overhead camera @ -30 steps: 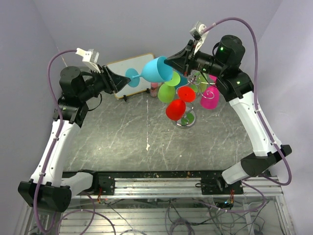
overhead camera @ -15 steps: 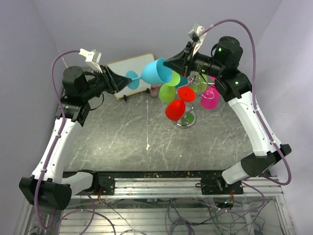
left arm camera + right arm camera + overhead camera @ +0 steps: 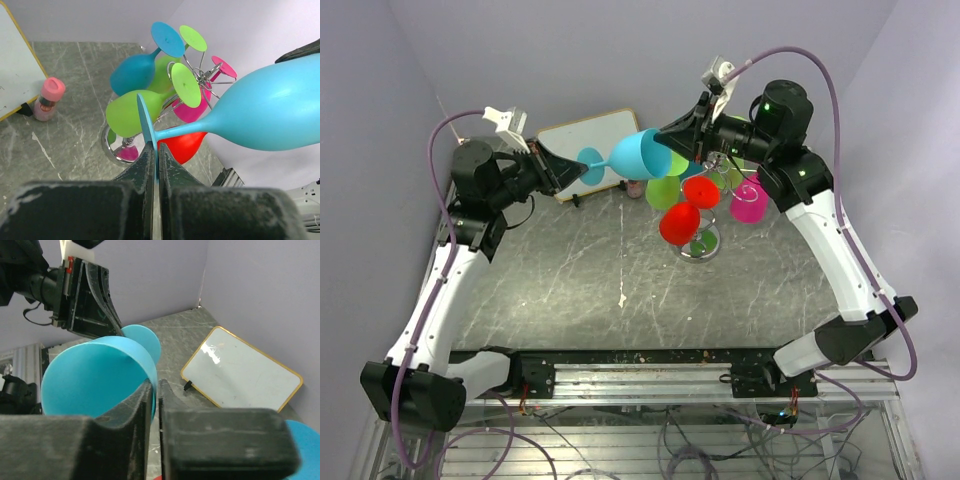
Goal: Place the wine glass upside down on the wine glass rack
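Note:
A light blue wine glass (image 3: 638, 154) hangs level in the air between both arms, left of the rack. My left gripper (image 3: 568, 168) is shut on the rim of its round foot (image 3: 146, 127). My right gripper (image 3: 667, 128) is shut on the rim of its bowl (image 3: 100, 375). The bowl also fills the right of the left wrist view (image 3: 270, 117). The silver wire wine glass rack (image 3: 725, 158) stands on a round shiny base (image 3: 698, 245) at the back right, with several green, red, pink and blue glasses hanging on it (image 3: 145, 107).
A white board with a yellow edge (image 3: 582, 150) leans at the back, also in the right wrist view (image 3: 242, 372). A small pink-capped bottle (image 3: 47, 99) stands beside it. Purple walls close in the back and sides.
Both grippers and the blue glass have barely moved. The left gripper has just shut on the foot of the glass.

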`<control>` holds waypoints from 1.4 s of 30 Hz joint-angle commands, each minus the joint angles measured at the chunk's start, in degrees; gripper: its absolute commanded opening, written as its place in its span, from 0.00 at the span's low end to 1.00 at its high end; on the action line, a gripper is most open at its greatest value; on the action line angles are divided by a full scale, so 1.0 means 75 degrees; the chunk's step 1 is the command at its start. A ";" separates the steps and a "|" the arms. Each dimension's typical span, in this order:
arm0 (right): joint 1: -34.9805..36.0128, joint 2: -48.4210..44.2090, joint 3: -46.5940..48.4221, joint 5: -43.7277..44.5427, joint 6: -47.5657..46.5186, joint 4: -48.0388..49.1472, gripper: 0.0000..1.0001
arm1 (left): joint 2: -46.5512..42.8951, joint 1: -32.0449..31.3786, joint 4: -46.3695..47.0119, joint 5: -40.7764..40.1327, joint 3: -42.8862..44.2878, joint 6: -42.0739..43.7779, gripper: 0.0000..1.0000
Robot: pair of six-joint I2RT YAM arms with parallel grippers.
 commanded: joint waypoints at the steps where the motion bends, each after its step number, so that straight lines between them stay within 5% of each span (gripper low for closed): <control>1: 0.0036 -0.0361 -0.0113 0.0118 -0.0488 0.0090 0.17 | -0.0397 0.0010 0.0244 0.0167 -0.0031 0.0076 0.07; 13: -0.0390 -0.1406 -0.0662 0.0683 -0.1479 -0.0342 0.63 | -0.0984 0.0346 -0.0558 -0.0578 0.0247 0.0352 0.07; 25: -0.2241 -0.2518 -0.1953 0.1984 -0.0600 0.0196 0.77 | -0.1192 0.0227 -0.2053 -0.1698 0.1542 0.2819 0.07; 42: -0.5537 -0.2113 -0.3003 0.2902 0.0414 0.0575 0.81 | 0.0864 -0.2483 -0.3496 -0.3287 0.4684 0.5312 0.07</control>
